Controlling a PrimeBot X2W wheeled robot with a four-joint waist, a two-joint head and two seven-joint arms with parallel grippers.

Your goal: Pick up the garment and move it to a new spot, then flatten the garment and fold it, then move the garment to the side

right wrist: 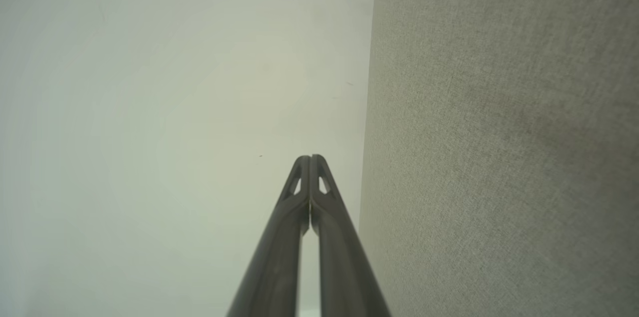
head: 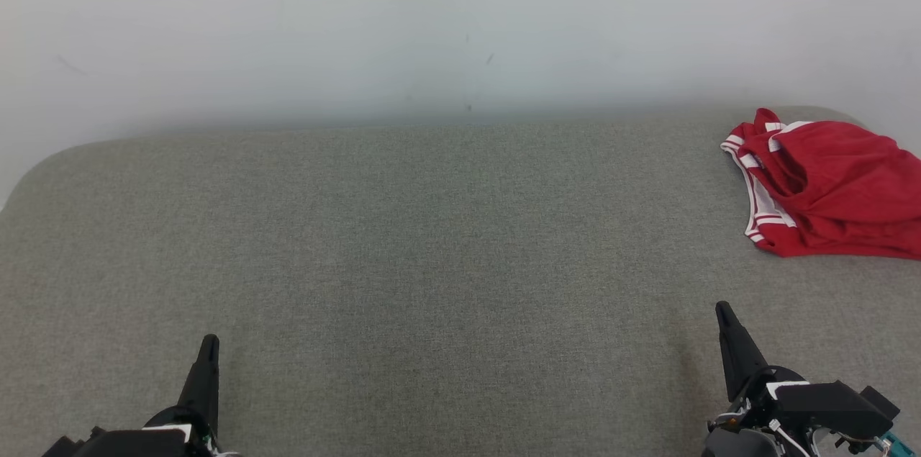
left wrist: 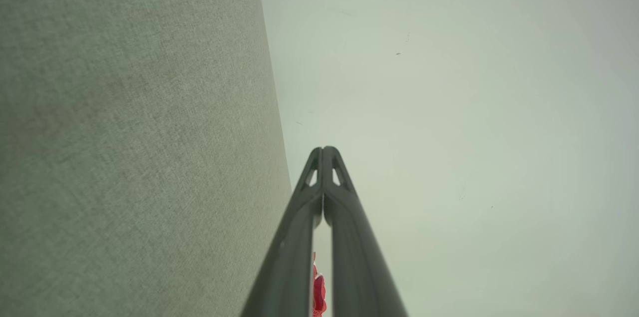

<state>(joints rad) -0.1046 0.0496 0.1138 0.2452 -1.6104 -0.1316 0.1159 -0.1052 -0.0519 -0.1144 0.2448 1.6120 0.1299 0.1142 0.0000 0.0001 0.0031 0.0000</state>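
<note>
No readable text, labels, numbers or signs anywhere

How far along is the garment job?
Done: nothing evident; the red garment lies bunched at the far right of the grey surface, not flattened. In hand: nothing; left gripper and right gripper are shut and empty, apart from it. Left: pick up, flatten, fold, move aside.

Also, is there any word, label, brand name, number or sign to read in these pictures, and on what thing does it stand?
There are none to read.
The red garment shows only white stripes along its edges; I can make out no print or tag on it.
The grey cloth surface, the left hand and the right hand bear no writing.
The pale wall has only small dark specks, not letters.
</note>
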